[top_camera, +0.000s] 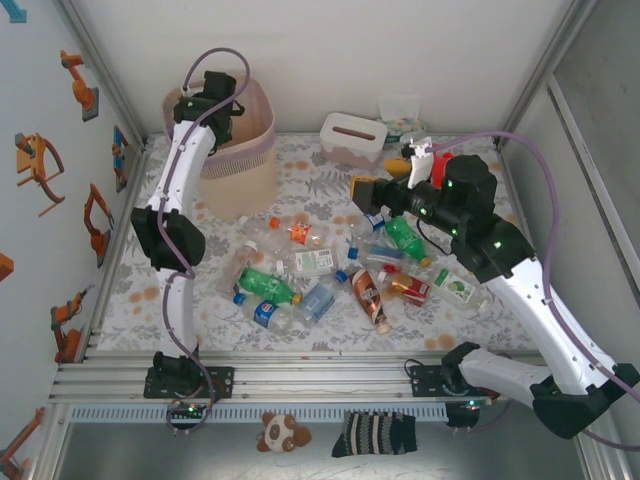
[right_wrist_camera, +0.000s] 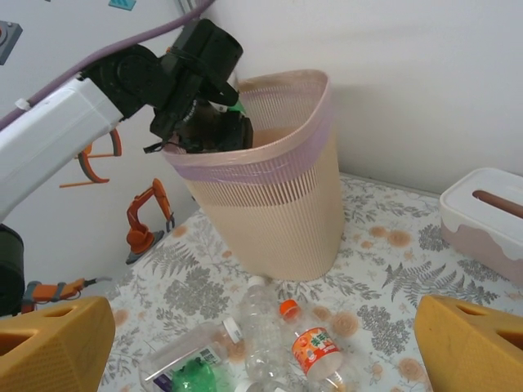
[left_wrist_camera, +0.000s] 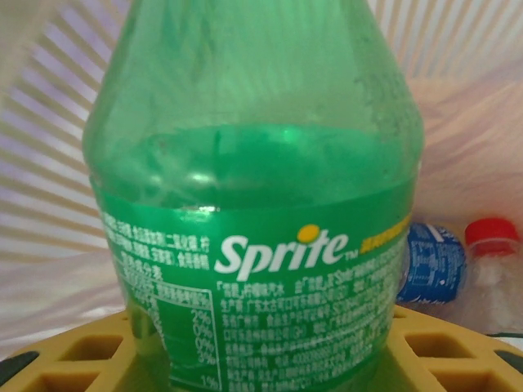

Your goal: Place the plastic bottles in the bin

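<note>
The green Sprite bottle (left_wrist_camera: pixel 253 229) is pinched at its labelled body between the yellow pads (left_wrist_camera: pixel 82 353) of the left tool (left_wrist_camera: pixel 261 363), and it is held inside the mouth of the bin (right_wrist_camera: pixel 278 204), not yet released. Its long axis is seen running up the left wrist view, with the label reading upright and the shoulder narrowing toward the top edge; the cap is cut off. The neck end is therefore judged to point up, toward the mouth of the bin.

Below it, on the bag liner, 2 bottles are already lying: a blue-labelled bottle (left_wrist_camera: pixel 431 263) and a red-capped bottle (left_wrist_camera: pixel 493 261). The task is thus judged barely begun. The larger share, more than 10 bottles (top_camera: pixel 330 270), is left scattered on the flowered surface (top_camera: pixel 130 295) in front of the bin.

Over that pile the right tool (right_wrist_camera: pixel 261 343) is held with its fingers spread wide, and nothing is gripped in it.
</note>
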